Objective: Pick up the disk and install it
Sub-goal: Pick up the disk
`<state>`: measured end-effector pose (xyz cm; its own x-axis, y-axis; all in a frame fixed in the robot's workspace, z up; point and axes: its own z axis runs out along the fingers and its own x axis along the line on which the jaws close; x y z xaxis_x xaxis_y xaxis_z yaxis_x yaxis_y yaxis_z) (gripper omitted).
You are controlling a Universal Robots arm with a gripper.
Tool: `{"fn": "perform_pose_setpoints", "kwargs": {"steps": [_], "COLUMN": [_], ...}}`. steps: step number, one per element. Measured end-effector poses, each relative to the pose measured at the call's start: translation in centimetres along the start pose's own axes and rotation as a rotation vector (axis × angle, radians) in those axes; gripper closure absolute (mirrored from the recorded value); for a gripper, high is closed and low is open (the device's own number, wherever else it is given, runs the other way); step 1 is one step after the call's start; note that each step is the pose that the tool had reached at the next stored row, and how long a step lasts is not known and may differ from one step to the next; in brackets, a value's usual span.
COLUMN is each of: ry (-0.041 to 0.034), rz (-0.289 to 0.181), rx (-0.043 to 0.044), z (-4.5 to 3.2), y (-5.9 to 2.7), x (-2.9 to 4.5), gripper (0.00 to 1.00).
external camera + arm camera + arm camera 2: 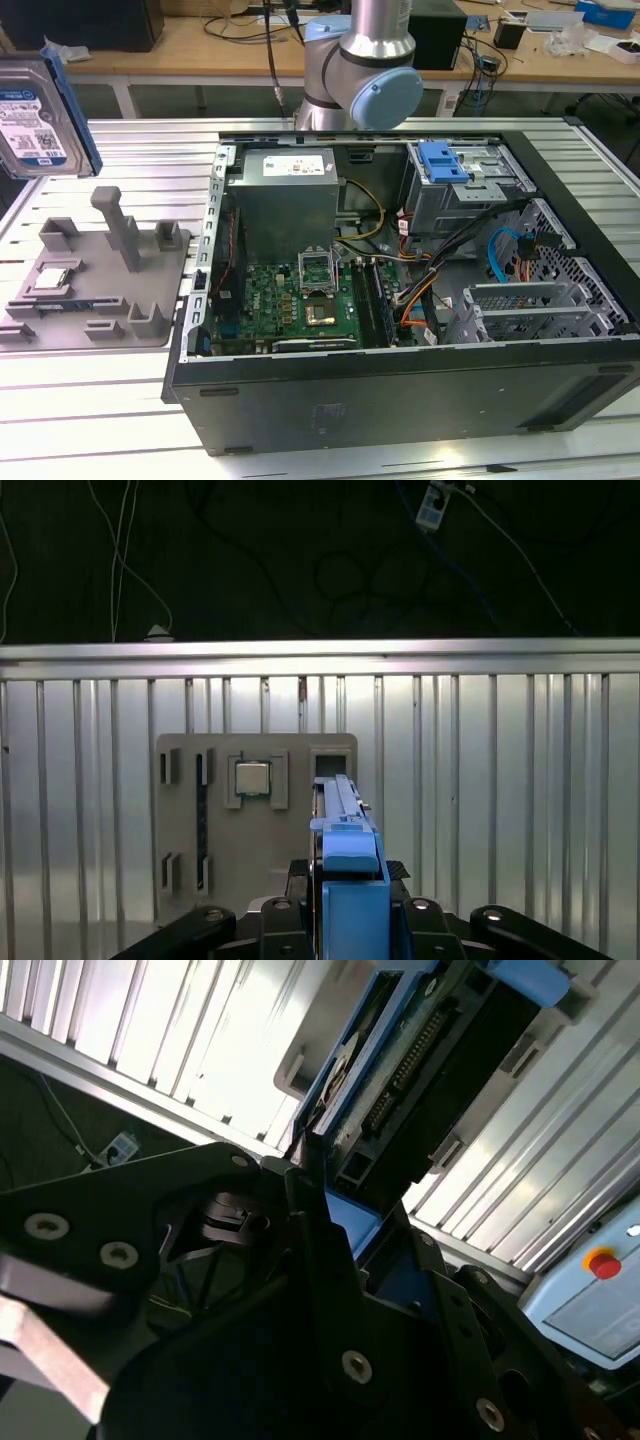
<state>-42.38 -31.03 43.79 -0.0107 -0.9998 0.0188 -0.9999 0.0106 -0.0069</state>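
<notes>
Silver and blue, the disk [35, 115] hangs in the air at the exterior view's left, above the grey holder [110, 300] and not touching it. Its labelled face is turned to the camera, but the frame edge cuts off its left part, so its full outline cannot be seen.

In the second wrist view the gripper [365, 1230] is clamped on the disk [400, 1070]. A black finger [318, 1215] presses against the blue rail frame, and the dark body of the gripper covers the near end of the drive. On this side the circuit board and connector can be seen, while the label is hidden.

In the first wrist view the disk [345, 820] is seen edge-on, as a narrow blue strip between the gripper's [347, 910] black parts. Under it lies the holder [190, 830] with the small square chip [251, 777] in a pocket. The slot just beside the chip is partly covered by the drive.

The open computer case [400, 400] lies on the slatted aluminium table [90, 420], well apart from the disk. Inside it cables cross over the drive cage, and a blue latch tab [443, 160] sits at the back. The top of the frame cuts off the arm [365, 70].
</notes>
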Motion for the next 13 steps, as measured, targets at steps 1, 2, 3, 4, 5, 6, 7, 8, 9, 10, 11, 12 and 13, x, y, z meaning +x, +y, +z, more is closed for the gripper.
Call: {"fn": "perform_pose_setpoints", "kwargs": {"steps": [1, 2, 3, 4, 5, 6, 7, 8, 9, 10, 11, 12, 13], "ry": [0.0000, 0.0000, -0.0001, 0.0000, -0.0001, 0.0000, -0.0001, -0.0001, -0.0001, -0.0001, 0.0000, -0.0001, -0.0001], "rz": [-0.001, -0.002, -0.002, -0.002, -0.003, -0.004, -0.005, -0.005, -0.006, -0.007, -0.007, -0.007, -0.007], "rx": [0.0000, 0.0000, 0.0001, 0.0000, 0.0002, 0.0001, 0.0001, 0.0001, 0.0001, 0.0001, 0.0001, 0.0003, 0.0002], "z": [-0.81, -1.44, -1.75, -2.07, -2.94, -3.58, -3.95, -4.24, -4.70, -5.05, -5.20, -5.22, -5.23], "y": [-0.01, -0.01, -0.02, -0.02, -0.03, -0.04, -0.05, -0.05, -0.06, -0.06, -0.06, -0.07, -0.06], "x": [0.02, 0.03, 0.03, 0.04, 0.06, 0.07, 0.07, 0.08, 0.09, 0.09, 0.10, 0.10, 0.10], "gripper": [0.63, 0.63, 0.63, 0.63, 0.63, 0.63, 0.63, 0.63, 0.63, 0.63, 0.63, 0.63, 0.63]}}
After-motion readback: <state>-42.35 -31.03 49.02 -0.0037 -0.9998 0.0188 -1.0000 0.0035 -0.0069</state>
